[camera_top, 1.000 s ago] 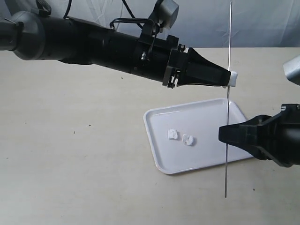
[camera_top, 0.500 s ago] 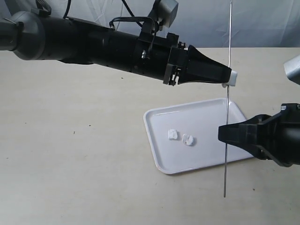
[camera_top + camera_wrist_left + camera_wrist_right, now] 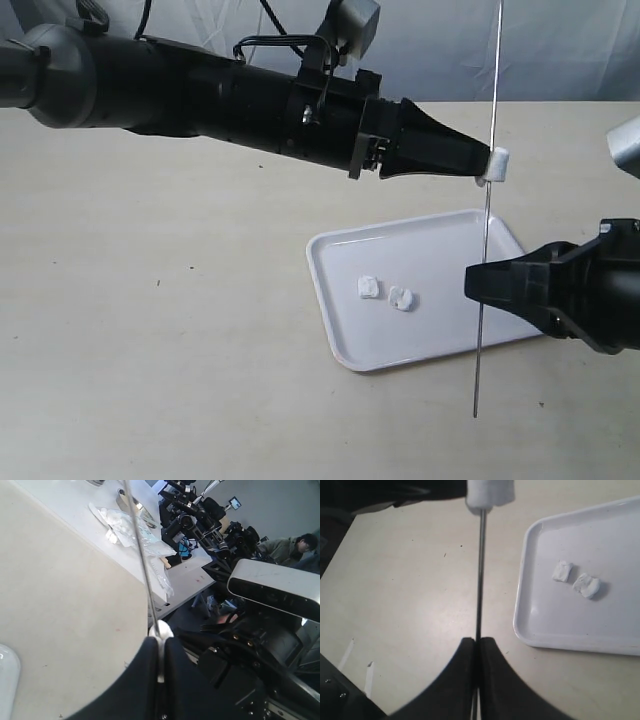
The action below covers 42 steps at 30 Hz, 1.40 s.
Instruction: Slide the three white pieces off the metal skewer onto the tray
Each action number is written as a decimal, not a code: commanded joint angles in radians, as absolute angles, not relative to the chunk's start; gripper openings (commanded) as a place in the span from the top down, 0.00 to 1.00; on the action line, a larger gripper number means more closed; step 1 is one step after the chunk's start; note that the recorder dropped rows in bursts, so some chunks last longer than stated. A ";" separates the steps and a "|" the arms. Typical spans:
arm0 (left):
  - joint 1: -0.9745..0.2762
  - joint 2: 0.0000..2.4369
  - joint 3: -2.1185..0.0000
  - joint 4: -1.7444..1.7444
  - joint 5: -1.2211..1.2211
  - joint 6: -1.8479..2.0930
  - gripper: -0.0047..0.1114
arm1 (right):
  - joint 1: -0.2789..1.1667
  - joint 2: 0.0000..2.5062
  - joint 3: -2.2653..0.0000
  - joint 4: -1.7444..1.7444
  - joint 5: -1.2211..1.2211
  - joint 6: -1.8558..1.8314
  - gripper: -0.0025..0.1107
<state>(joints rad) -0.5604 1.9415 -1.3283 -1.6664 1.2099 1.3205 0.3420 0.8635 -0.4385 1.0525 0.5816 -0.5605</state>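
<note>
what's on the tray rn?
Two white pieces lie on the tray, close together but apart. The third piece is on the skewer, pinched by the left claw. The right claw hides the tray's right edge.

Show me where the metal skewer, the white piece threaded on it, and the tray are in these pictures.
metal skewer [image 3: 492,100], exterior view, bare shaft above the piece.
white piece [image 3: 490,491], right wrist view, middle of the lump.
tray [image 3: 440,270], exterior view, bare floor.
</note>
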 commanded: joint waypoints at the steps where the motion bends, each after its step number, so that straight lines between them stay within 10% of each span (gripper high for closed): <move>1: -0.574 1.950 -1.326 -1.684 1.221 1.320 0.96 | 0.338 0.865 -0.444 1.070 0.579 -0.582 0.98; 42: -0.527 1.950 -1.484 -1.744 1.006 1.344 0.96 | 0.340 0.926 -0.283 1.202 0.750 -0.766 0.98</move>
<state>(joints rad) -0.5289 1.9507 -1.4631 -1.7263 1.0292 1.3390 0.3420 0.9238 -0.2875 1.1942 0.7398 -0.7498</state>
